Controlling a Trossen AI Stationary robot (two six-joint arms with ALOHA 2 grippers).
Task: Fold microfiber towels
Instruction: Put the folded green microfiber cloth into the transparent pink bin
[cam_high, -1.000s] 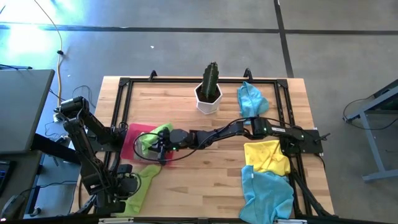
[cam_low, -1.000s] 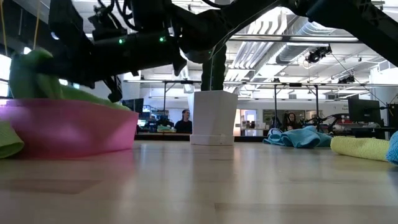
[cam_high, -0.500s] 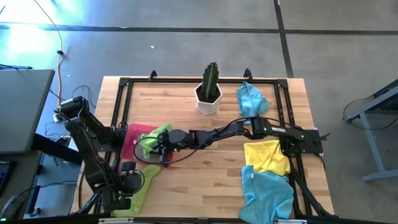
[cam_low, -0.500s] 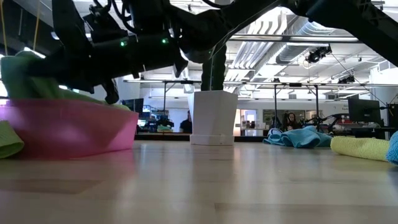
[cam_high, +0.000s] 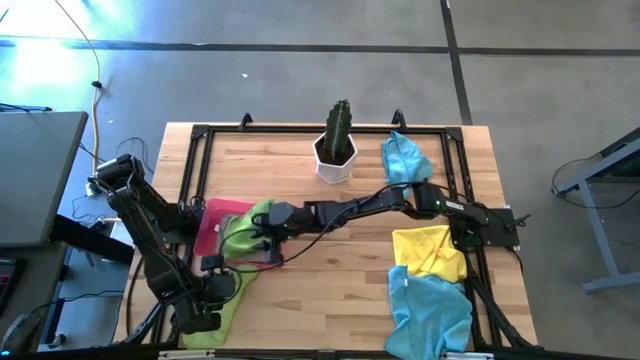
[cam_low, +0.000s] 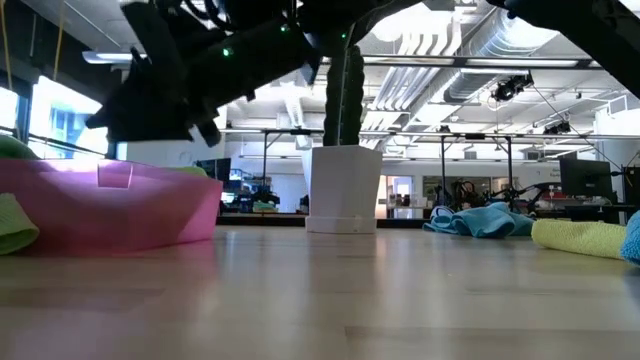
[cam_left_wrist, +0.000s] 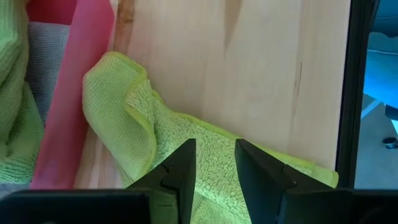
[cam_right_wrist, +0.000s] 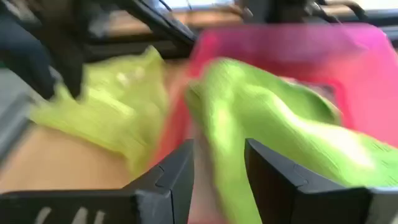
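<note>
Grey concrete floor surrounds the wooden table (cam_high: 330, 270), which carries a pink tray (cam_high: 208, 222) near its left edge. A lime green towel (cam_high: 247, 228) lies bunched in the tray, and a grey towel (cam_left_wrist: 43, 74) shows under it in the left wrist view. The right hand (cam_high: 250, 240) reaches across the table and hovers over that towel with its fingers (cam_right_wrist: 177, 180) apart and nothing between them. The left hand (cam_high: 222, 288) sits low at the front left corner over a second green towel (cam_left_wrist: 186, 149) that lies on the table just beside the tray; its fingers (cam_left_wrist: 180, 171) stand a little apart, holding nothing. A potted cactus (cam_high: 337, 140) stands near the back edge, with a blue towel (cam_high: 404, 160) to its right. A yellow towel (cam_high: 430, 250) and another blue towel (cam_high: 428, 312) lie by the right front corner.
</note>
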